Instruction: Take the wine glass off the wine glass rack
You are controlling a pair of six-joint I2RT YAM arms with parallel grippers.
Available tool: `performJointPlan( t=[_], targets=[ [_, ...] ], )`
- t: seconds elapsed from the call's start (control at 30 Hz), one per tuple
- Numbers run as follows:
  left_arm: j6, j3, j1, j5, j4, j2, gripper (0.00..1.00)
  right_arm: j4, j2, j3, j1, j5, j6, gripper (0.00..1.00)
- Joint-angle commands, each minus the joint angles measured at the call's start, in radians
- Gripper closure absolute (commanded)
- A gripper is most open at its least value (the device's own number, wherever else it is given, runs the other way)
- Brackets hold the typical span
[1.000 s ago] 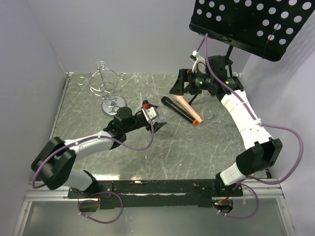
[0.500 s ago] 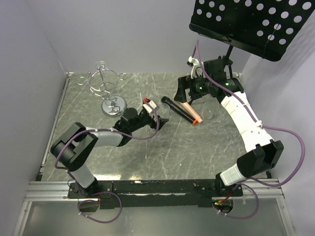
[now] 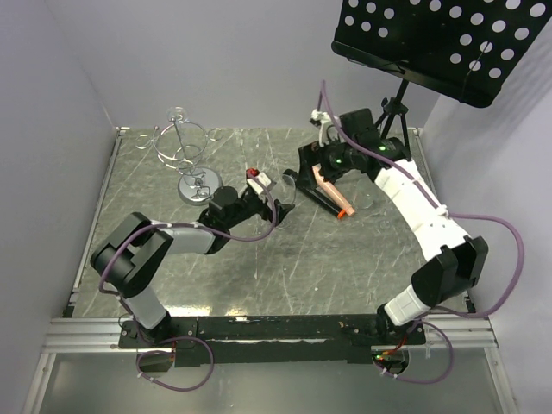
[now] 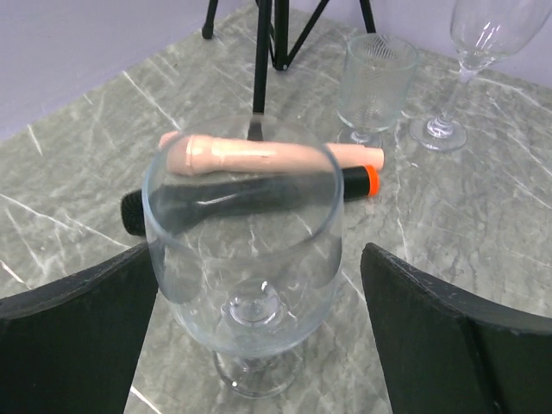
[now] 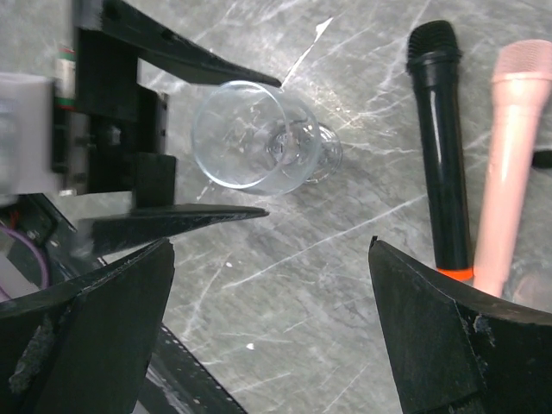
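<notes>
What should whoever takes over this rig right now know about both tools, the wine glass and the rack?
Left tool: open, one finger on each side of the wine glass, not gripping it.
Right tool: open, hovering above the table, holding nothing.
Wine glass: upright on the table, well apart from the wine glass rack at the back left.
Done: glass is off the rack and set down.
Left: probably drawing the left tool back without knocking the glass, and moving the right tool in to the glass and closing it.
</notes>
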Motion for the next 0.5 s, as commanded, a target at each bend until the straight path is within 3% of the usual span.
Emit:
performJointPlan(
  t=[0.0, 0.2, 0.47],
  targets=[
    [0.068, -0.014, 0.002, 0.070, 0.002, -0.117, 0.00, 0.017, 0.051, 0.042, 0.063, 0.005, -0.100, 0.00],
    [0.174, -0.089, 0.005, 0.045, -0.133, -0.247, 0.00, 0.037, 0.101, 0.073, 0.128, 0.014, -0.224, 0.00],
    [0.248, -0.174, 0.029, -0.033, -0.381, -0.493, 0.00, 0.069, 0.172, 0.114, 0.179, 0.078, -0.217, 0.00]
  ],
)
